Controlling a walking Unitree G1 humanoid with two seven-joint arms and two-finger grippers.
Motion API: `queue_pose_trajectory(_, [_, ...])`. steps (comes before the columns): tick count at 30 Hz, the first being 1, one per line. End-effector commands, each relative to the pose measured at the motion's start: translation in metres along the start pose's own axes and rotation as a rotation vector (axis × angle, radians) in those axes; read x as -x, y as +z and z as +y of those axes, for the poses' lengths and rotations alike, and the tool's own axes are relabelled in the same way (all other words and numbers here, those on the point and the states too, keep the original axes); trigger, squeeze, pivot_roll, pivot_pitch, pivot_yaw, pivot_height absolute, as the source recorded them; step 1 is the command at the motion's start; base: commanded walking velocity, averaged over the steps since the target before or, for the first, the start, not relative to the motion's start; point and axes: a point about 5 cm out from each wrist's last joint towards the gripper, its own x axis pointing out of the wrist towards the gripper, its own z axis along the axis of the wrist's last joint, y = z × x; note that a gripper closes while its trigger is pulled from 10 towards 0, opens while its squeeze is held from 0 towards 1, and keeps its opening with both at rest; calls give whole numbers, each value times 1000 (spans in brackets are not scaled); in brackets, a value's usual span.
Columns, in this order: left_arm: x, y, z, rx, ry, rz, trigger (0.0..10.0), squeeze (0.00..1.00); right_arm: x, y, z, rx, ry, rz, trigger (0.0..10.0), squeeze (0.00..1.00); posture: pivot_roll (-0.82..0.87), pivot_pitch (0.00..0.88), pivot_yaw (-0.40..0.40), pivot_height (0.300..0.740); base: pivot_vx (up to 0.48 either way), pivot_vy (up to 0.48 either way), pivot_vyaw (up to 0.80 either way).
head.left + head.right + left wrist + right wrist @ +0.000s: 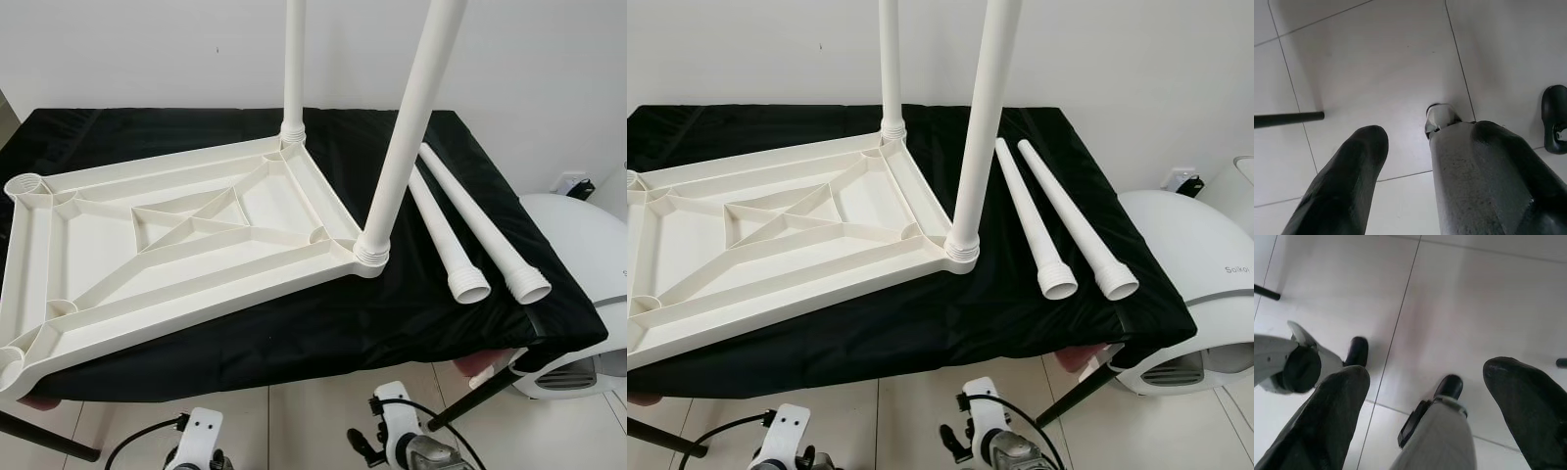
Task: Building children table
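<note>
Black cloth [323,323] over the work surface, white rounded appliance [578,264] beside it, tiled floor [1376,58]

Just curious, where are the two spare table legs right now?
The two loose legs lie side by side on the black cloth, right of the upturned tabletop.

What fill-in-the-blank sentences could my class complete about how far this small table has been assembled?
1. The white tabletop lies upside down on a ____ cloth.
2. ____ legs already stand upright in its corner sockets.
3. The two loose legs lie to the robot's ____ of the tabletop.
4. The left gripper and right gripper both hang ____, pointing at the floor.

Missing words: black; Two; right; open
</note>
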Motion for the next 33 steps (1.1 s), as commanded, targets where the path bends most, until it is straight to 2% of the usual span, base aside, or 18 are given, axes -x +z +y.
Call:
queue_pose_trajectory(1, [4, -16, -9, -7, -93, 63, 10000, 0, 3, -12, -1, -13, -8, 46, 10000, 0, 61, 76, 1, 740, 0, 0, 0])
queue_pose_trajectory(6, [4, -16, -8, 64, -67, 71, 10000, 0, 5, -16, -3, -64, -35, 46, 10000, 0, 41, 80, 12, 740, 0, 0, 0])
queue_pose_trajectory(13, [4, -18, -8, 70, -76, 80, 10000, 0, 7, -17, -7, -99, -57, 39, 10000, 0, -4, 64, 34, 740, 0, 0, 0])
queue_pose_trajectory(15, [4, -18, -8, 53, -79, 87, 10000, 0, 8, -17, -11, -112, -83, 31, 10000, 0, -41, 52, 62, 740, 0, 0, 0])
queue_pose_trajectory(23, [3, -15, -12, 30, -98, 90, 10000, 0, 10, -18, -15, -136, -117, 24, 10000, 0, -77, 48, 89, 740, 0, 0, 0])
queue_pose_trajectory(25, [3, -17, -10, 11, -106, 94, 10000, 0, 11, -21, -18, -166, -142, 20, 10000, 0, -98, 46, 117, 740, 0, 0, 0])
queue_pose_trajectory(33, [4, -18, -9, -7, -111, 101, 10000, 0, 13, -25, -18, -186, -158, 24, 10000, 0, -89, 43, 126, 740, 0, 0, 0])
